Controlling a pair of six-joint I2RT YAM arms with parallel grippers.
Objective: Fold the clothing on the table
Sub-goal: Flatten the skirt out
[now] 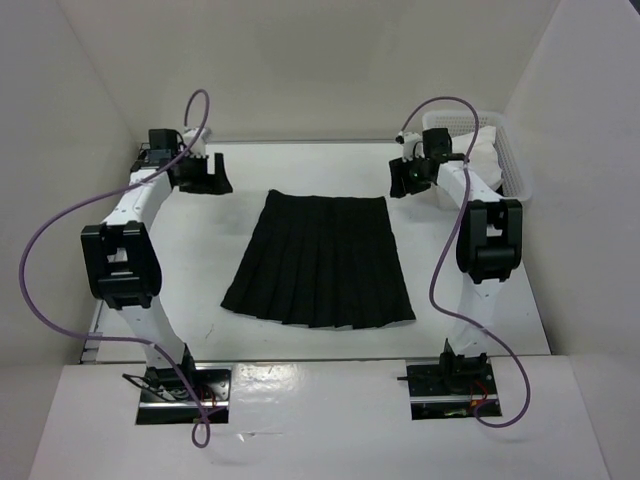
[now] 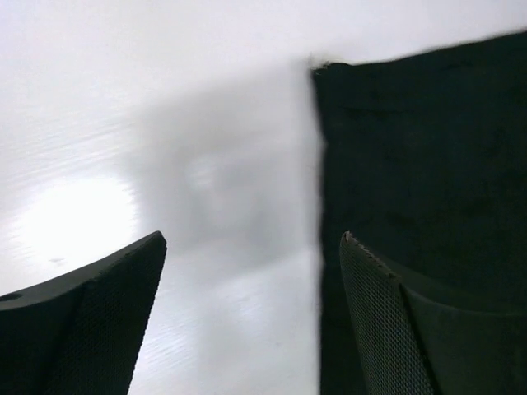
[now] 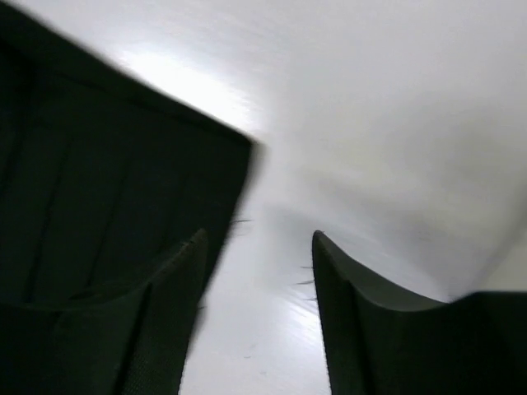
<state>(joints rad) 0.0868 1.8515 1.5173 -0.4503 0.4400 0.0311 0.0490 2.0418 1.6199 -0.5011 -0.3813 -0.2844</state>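
Observation:
The clothing, a black pleated skirt (image 1: 320, 262), lies flat in the middle of the white table (image 1: 200, 270), its narrow waistband at the far side and its wider hem toward the arm bases. My left gripper (image 1: 207, 180) hovers off the waistband's left corner, and my right gripper (image 1: 408, 180) off its right corner. In the left wrist view the left gripper (image 2: 251, 247) is open over bare table, with the skirt's edge (image 2: 420, 164) just inside its right finger. The right gripper (image 3: 257, 239) is open too, with nothing between its fingers and the skirt's corner (image 3: 107, 173) under its left finger.
A white mesh basket (image 1: 515, 165) holding a white cloth (image 1: 488, 145) stands at the far right corner, just behind the right arm. White walls close in the table on three sides. Purple cables loop off both arms.

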